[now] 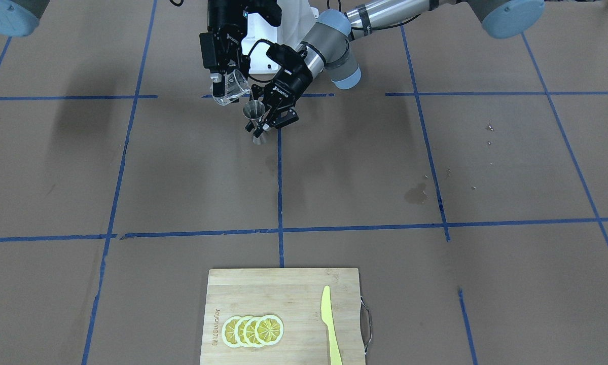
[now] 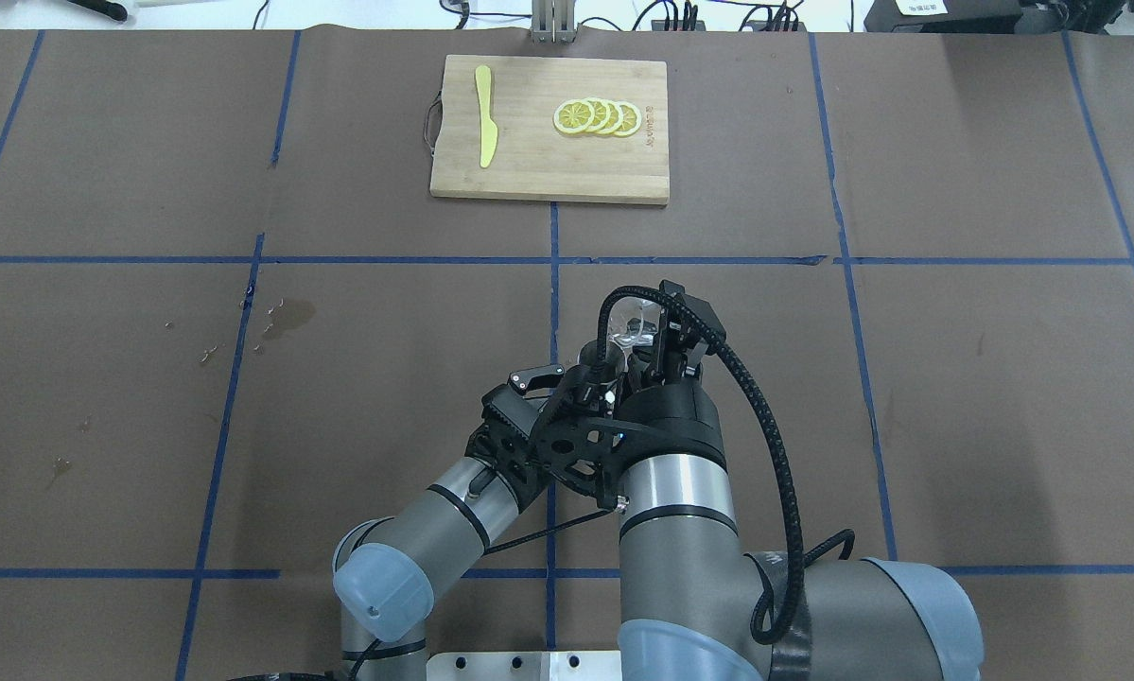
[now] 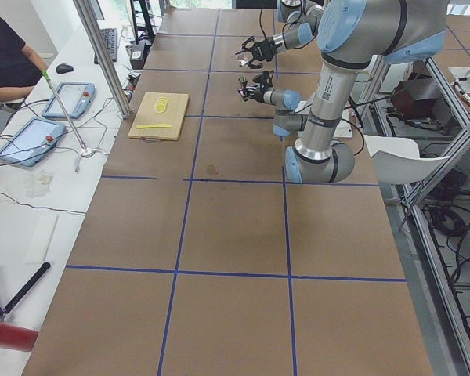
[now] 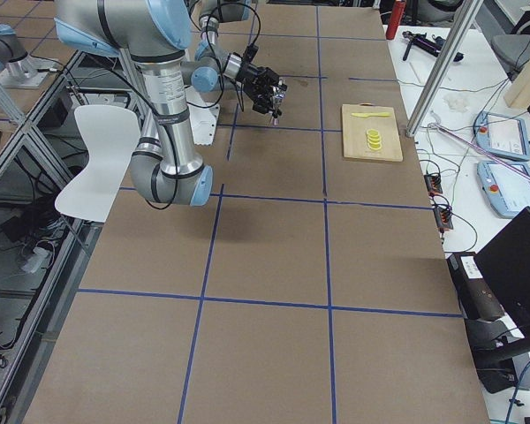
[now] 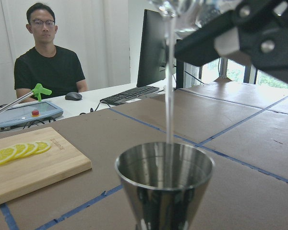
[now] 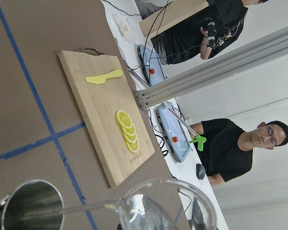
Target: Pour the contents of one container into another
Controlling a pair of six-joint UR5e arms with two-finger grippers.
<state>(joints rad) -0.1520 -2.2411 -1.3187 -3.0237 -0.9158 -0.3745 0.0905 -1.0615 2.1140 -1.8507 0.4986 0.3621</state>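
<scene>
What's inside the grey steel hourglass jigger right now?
A thin clear stream falls from the small clear glass cup into the upper cone of the grey steel hourglass jigger. The rim hides the liquid level, so the fill cannot be judged.

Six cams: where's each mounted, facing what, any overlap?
Front-facing: across the table, facing the robot; right gripper tips glass cup over jigger in left gripper.
Overhead: behind the shoulders, looking forward; both arms.
Exterior left: left table end; left arm near.
Exterior right: right table end; right arm near.
Left wrist: beside jigger, stream entering.
Right wrist: behind cup lip.
Shared: cutting board everywhere.
</scene>
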